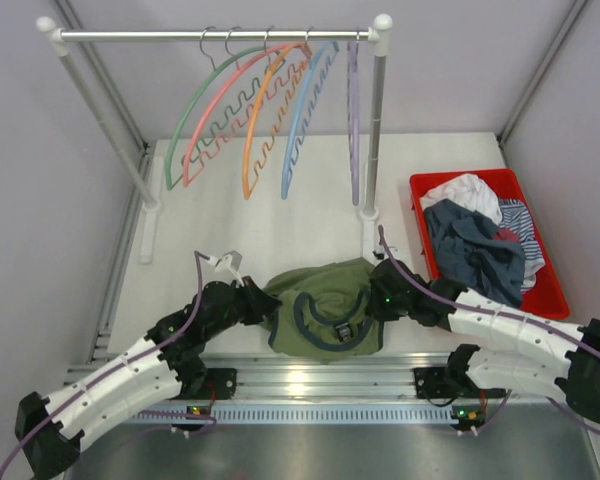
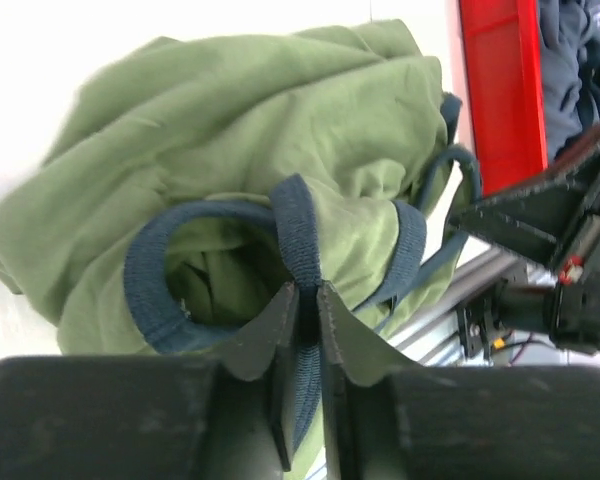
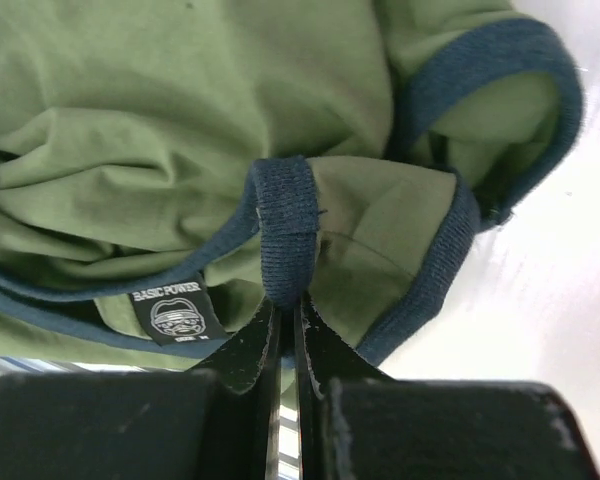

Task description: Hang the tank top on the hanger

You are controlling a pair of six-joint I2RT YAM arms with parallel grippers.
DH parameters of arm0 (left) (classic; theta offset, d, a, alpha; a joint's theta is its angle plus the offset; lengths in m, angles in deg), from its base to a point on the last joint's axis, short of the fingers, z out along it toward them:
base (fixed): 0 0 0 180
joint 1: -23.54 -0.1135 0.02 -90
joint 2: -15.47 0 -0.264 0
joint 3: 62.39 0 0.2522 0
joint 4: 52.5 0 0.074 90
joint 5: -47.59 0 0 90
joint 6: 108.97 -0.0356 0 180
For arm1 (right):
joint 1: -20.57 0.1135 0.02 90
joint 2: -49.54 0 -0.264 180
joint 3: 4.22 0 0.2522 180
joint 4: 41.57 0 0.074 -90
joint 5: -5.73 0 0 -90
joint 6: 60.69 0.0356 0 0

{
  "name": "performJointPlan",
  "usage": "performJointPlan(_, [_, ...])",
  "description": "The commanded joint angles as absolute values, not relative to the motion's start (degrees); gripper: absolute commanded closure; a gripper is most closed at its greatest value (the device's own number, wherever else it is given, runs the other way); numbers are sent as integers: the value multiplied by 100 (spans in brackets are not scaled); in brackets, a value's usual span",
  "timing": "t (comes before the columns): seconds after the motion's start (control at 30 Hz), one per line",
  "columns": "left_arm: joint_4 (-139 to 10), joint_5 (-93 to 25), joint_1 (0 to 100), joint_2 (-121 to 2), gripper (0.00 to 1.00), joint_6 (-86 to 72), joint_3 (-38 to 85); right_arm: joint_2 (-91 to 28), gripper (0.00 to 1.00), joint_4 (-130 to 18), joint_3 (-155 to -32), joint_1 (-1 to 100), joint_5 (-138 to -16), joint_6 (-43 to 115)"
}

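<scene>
**Ana:** So, where does it stand?

**Ben:** The tank top [image 1: 325, 312] lies bunched on the tabletop [image 1: 220, 215], between the two arms and near the front edge. The left gripper [image 2: 307, 292] has its jaws pressed together on a navy strap [image 2: 296, 225]. The right gripper [image 3: 287, 305] is pinching the other strap [image 3: 285, 215], just beside the neck label [image 3: 175, 312].

**Ana:** And the hanger?

**Ben:** The hanger [image 1: 193, 97] hangs leftmost on the rail [image 1: 140, 35] at the back, well apart from the shirt. Nothing is threaded onto it yet.

**Ana:** What would make the lift go well?

**Ben:** I'd raise both arms together and level, so neither strap takes all the weight. Each pinch sits on a narrow band of trim, and I think a jerk could drag it out. As the shirt comes up, I'd ease the straps apart until the neck opening spreads, but stop short of stretching the knit.

**Ana:** Any snags?

**Ben:** The body is soft and crumpled, so I expect it to sag and swing. I'd let it hang free of the tabletop before carrying it toward the rail. The neighbouring hangers crowd close there, so the approach needs care.
</scene>
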State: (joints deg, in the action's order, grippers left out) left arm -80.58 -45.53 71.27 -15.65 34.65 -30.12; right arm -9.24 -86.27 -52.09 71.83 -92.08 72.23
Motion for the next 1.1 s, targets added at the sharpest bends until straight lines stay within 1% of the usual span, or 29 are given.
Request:
performJointPlan(0.0, [-7627,-5041,7109,-1512,81,3815,-3078,-1022,100,-8108,-5331,7400,-9393,7387])
performJointPlan(0.03, [-7802,-5128,7109,-1503,74,3850,-3017,-1040,100,-8152,-5349,7418,-9420,7396])
performJointPlan(0.1, [-7978,-5190,7109,-1468,65,3807,-2938,-1075,100,-8213,-5375,7427,-9499,7431])
performJointPlan(0.13, [-8084,-5225,7109,-1407,57,3781,-2816,-1075,99,-8318,-5393,7427,-9543,7431])
performJointPlan(0.27, [-8996,-5480,7109,-1231,44,3605,-2297,-1067,83,-8600,-5542,7436,-9736,7423])
performJointPlan(0.3, [-9147,-5489,7118,-1179,44,3570,-2183,-1040,78,-8653,-5560,7427,-9763,7440])
performJointPlan(0.33, [-9227,-5481,7109,-1143,43,3430,-1973,-996,70,-8670,-5577,7427,-9780,7423])
performJointPlan(0.4, [-9551,-5445,7109,-1073,41,3324,-1648,-873,63,-8697,-5595,7427,-9798,7422])
performJointPlan(0.43, [-9622,-5402,7109,-1046,41,3184,-1541,-829,58,-8706,-5604,7436,-9807,7422])
performJointPlan(0.5, [-9885,-5279,7109,-1011,41,2982,-1226,-698,55,-8758,-5621,7427,-9824,7422])
performJointPlan(0.53, [-9939,-5174,7109,-1011,41,2902,-1146,-654,51,-8776,-5639,7427,-9816,7422])
performJointPlan(0.6, [-10140,-5059,7109,-1020,41,2788,-865,-601,48,-8846,-5700,7436,-9807,7422])
performJointPlan(0.63, [-10167,-4893,7109,-1020,41,2683,-794,-505,45,-8873,-5718,7436,-9798,7414])
performJointPlan(0.7, [-10246,-4717,7118,-1002,41,2577,-575,-443,43,-8943,-5770,7427,-9850,7414])
performJointPlan(0.73, [-10229,-4490,7109,-985,41,2481,-504,-364,39,-8969,-5788,7427,-9851,7396])
performJointPlan(0.8, [-10124,-4094,7109,-950,41,2227,-250,-302,38,-9057,-5832,7427,-9912,7387])
performJointPlan(0.83, [-9985,-3622,7109,-984,41,2129,-126,-249,36,-9066,-5858,7427,-9938,7361])
performJointPlan(0.9, [-9896,-3372,7109,-1081,41,1901,329,-231,35,-9110,-5894,7427,-9965,7352])
performJointPlan(0.93, [-9843,-3284,7109,-1125,41,1821,506,-223,35,-9110,-5911,7427,-9965,7335])
performJointPlan(1.07, [-9641,-3764,7109,-1502,41,1321,1455,-214,35,-9093,-6008,7427,-9947,7264])
